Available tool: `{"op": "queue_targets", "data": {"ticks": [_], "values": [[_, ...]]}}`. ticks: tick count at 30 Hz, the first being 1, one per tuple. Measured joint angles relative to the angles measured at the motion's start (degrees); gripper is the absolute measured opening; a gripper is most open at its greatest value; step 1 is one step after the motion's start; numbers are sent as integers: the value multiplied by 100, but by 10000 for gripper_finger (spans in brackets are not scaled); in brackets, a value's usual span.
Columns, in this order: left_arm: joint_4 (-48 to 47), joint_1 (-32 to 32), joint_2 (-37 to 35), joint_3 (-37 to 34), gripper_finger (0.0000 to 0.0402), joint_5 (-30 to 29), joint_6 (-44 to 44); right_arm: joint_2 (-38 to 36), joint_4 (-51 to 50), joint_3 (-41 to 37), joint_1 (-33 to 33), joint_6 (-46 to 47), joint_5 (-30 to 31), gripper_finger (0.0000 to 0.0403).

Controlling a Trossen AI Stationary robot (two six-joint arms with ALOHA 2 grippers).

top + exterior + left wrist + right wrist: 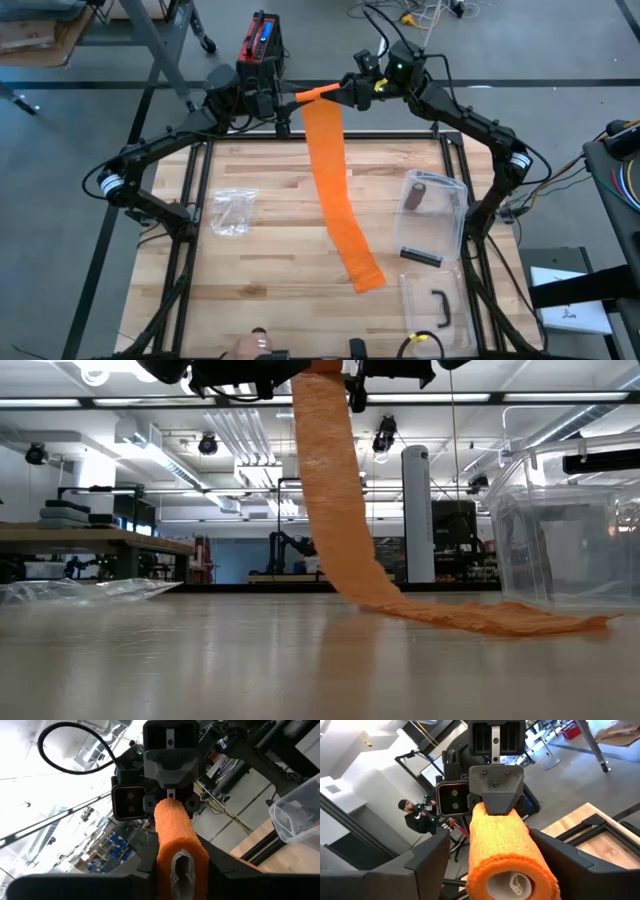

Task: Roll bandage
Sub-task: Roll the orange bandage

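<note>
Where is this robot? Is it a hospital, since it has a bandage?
Probably not: it looks like a robot lab or workshop. Behind the orange bandage you can see a workbench, bare ceiling pipes and another robot arm.

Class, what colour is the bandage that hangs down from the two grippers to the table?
Orange; the bandage shows best in the high view.

A grey concrete floor (100, 60) surrounds the wooden table (280, 250), with a cardboard box (35, 30) lying on it and loose cables (420, 12) trailing across. Long ceiling lights (110, 402) and white ducts (240, 435) run overhead. A workbench (90, 545) stands to one side, a white column (418, 510) farther back. A person (415, 817) in dark clothes stands in the room.
</note>
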Motion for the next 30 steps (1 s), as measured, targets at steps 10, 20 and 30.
{"op": "queue_targets", "data": {"ticks": [10, 20, 30], "values": [[-66, -7, 0, 0, 78, -243, 301, 0, -164, 0, -7, -33, 144, 211], [-63, -11, -12, 0, 114, -294, -871, 0, -167, 0, -7, -737, 182, 152], [-298, 7, -145, 0, 190, -141, -3499, -2, -137, 7, -4, -2416, 302, 121]]}}
